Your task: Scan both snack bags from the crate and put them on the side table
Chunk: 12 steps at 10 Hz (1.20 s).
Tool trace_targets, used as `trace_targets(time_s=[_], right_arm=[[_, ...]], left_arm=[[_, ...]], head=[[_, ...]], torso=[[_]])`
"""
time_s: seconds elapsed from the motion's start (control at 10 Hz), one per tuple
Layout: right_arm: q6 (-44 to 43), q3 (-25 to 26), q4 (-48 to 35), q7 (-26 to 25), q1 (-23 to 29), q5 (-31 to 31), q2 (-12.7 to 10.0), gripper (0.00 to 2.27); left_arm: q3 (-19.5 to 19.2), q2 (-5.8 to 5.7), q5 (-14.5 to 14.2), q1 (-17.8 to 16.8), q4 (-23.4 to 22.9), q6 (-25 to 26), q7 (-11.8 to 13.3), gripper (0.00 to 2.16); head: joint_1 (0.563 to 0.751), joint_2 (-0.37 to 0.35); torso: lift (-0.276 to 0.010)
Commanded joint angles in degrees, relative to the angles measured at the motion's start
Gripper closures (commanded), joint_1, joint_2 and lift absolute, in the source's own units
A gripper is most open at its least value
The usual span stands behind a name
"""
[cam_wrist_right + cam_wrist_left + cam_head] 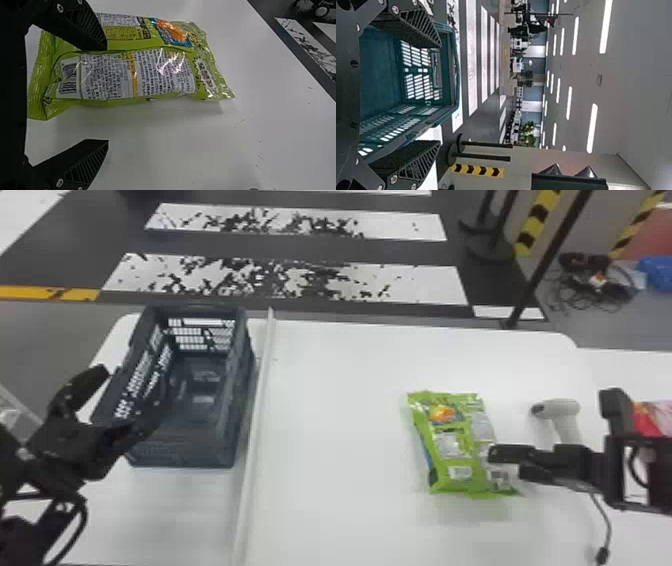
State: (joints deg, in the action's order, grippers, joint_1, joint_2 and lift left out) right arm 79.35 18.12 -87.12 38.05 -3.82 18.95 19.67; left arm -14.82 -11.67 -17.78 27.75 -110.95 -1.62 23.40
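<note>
Head view puts the green bag [452, 440] flat on the table [340, 415], beside the scanner [562, 410]; a red bag [652, 417] shows at the edge past the right arm. The right gripper [107, 94] is spread, one finger over the bag, the other out past its side. Best to centre the bag between them, then pinch gently, barcode [68, 79] uncovered. The left gripper [440, 94] is open by the crate [182, 452].
</note>
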Motion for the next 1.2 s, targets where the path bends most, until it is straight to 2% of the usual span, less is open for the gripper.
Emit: trace_targets(time_s=[0.0, 0.1, 0.2, 0.3, 0.4, 0.7, 1.0, 1.1], right_arm=[[1.1, -1.0, 1.3, 1.4, -0.5, 0.2, 0.0, 0.15], [1.5, -1.2, 1.5, 2.2, -0.5, 0.2, -0.2, 0.25], [2.0, -1.2, 1.5, 4.1, -0.4, 0.2, -0.2, 0.8], [3.2, -1.4, 1.5, 4.8, -0.5, 0.1, -0.1, 1.77], [3.9, -2.0, 1.5, 5.5, -0.7, -0.5, 0.2, 2.25], [8.0, -0.3, 1.5, 10.3, -0.7, 1.1, 0.6, 2.25], [10.1, 9.8, -0.9, 10.9, 0.0, 14.2, 0.5, 2.25], [5.2, 13.4, -0.9, 10.1, -0.4, 17.1, 0.5, 2.25]], left_arm=[[0.0, 0.07, -0.1, -0.1, 0.3, 0.0, 0.0, 0.14], [0.1, 0.16, 0.0, -0.2, 0.4, 0.0, 0.1, 0.14], [0.1, 0.16, 0.0, -0.2, 0.4, 0.0, 0.0, 0.14], [0.1, 0.16, 0.0, -0.3, 0.6, 0.0, 0.1, 0.14], [0.1, 0.16, 0.0, -0.3, 0.6, 0.0, 0.1, 0.14], [0.1, 0.16, 0.0, -0.4, 0.8, -0.2, 0.1, 0.14], [0.0, 0.16, -0.1, 0.0, 0.2, -0.2, 0.0, 0.14], [-0.1, 0.07, -0.1, 0.3, -0.1, -0.2, 0.1, 0.14]], head=[[0.695, -0.017], [0.695, -0.004], [0.695, 0.006], [0.695, 0.011], [0.695, 0.02], [0.695, 0.032], [0.695, 0.04], [0.695, 0.031]], torso=[[-0.087], [-0.087], [-0.087], [-0.087], [-0.087], [-0.087], [-0.087], [-0.087]])
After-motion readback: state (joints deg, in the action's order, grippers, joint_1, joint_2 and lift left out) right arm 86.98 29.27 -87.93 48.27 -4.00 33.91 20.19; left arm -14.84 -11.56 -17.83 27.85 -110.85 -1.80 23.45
